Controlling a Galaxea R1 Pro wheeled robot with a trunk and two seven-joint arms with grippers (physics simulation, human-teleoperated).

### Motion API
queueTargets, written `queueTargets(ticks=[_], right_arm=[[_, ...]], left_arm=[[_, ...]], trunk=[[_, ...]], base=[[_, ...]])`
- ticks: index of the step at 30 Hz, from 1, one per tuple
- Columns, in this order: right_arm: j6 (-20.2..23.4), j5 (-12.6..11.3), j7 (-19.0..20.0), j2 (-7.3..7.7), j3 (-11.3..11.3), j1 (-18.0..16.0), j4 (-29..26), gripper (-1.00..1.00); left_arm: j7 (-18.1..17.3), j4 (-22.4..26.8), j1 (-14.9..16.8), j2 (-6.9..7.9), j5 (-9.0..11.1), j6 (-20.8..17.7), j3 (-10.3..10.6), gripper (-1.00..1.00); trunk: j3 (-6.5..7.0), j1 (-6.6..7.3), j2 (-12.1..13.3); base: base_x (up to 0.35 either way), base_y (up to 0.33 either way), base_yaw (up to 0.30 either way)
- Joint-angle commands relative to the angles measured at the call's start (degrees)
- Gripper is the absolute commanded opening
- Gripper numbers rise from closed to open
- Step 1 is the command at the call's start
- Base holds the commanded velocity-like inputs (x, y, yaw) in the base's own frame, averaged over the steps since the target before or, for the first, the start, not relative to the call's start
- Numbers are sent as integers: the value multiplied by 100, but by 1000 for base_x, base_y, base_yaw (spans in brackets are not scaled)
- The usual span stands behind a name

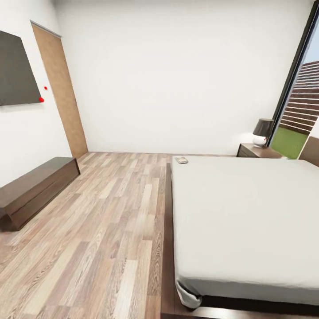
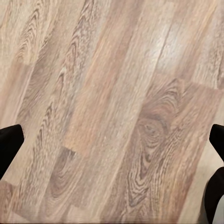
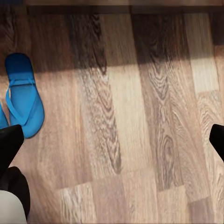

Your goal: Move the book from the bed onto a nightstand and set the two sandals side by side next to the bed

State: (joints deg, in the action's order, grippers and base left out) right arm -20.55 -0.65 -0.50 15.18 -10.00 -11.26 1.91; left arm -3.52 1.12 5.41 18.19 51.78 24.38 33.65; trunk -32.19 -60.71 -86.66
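The book (image 1: 181,160) lies flat on the far left corner of the bed (image 1: 248,212), a low dark-framed bed with a pale mattress. A dark nightstand (image 1: 259,152) stands at the bed's far right, by the window. In the right wrist view, one blue sandal (image 3: 23,95) lies on the plank floor, and a blue sliver of another sandal (image 3: 2,117) shows at the picture's edge. My right gripper (image 3: 112,140) hangs open above the floor beside them, holding nothing. My left gripper (image 2: 112,144) is open over bare planks, its black fingertips (image 2: 9,142) wide apart.
A lamp (image 1: 262,132) with a dark shade stands on the nightstand. A long dark console (image 1: 35,186) runs along the left wall under a black screen (image 1: 15,68). A wooden door (image 1: 62,93) is at the far left. Wood floor (image 1: 115,212) lies between console and bed.
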Motion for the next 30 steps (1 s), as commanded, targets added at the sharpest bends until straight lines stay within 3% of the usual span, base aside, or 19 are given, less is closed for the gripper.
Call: queueTargets(ticks=[1, 10, 30], right_arm=[[-37, -5, -3, 1, -11, -8, 20, 100], [-37, -5, -3, -2, -11, -8, 20, 100], [-39, -5, -3, -10, -6, -8, 20, 100]], left_arm=[[-38, -6, 4, 0, 60, 11, 28, 100], [-42, 0, 5, 0, 54, 15, 30, 100], [-44, -2, 4, 0, 50, 19, 37, 100]], trunk=[[-6, 0, -3], [-7, 0, -3], [-8, 0, -3]], base=[[0, 0, 243], [-27, 0, 123], [-89, 1, 23]])
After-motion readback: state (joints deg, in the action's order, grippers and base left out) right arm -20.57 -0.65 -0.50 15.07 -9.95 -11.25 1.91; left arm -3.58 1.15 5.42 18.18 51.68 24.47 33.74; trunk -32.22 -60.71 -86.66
